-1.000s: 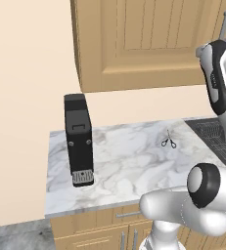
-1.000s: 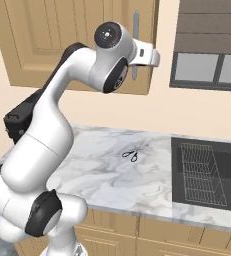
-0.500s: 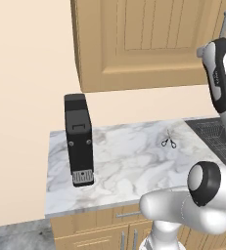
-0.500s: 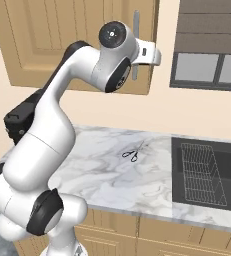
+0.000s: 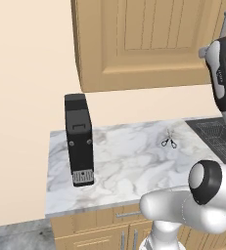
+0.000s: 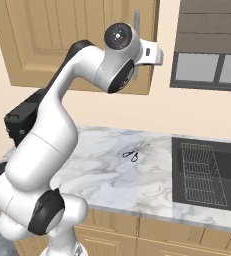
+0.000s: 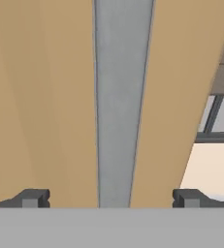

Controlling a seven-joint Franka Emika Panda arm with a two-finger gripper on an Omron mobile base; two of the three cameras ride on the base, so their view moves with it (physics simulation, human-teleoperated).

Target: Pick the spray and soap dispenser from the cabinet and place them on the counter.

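On the left of the counter [image 5: 134, 166] stands a black appliance [image 5: 79, 140], upright near the wall. Right of it, small scissors [image 5: 169, 142] lie on the marble, and further right a sink [image 6: 207, 172] holds a wire rack [image 6: 202, 172]. Above, the cabinet [image 5: 148, 44] is closed. The arm reaches up to its grey handle [image 7: 120, 101]. The gripper [image 7: 111, 198] is wide open, one fingertip [image 7: 33, 198] on each side of the bar, holding nothing. Spray and soap dispenser cannot be seen with the door shut. A window [image 6: 207, 70] is right of the cabinet.
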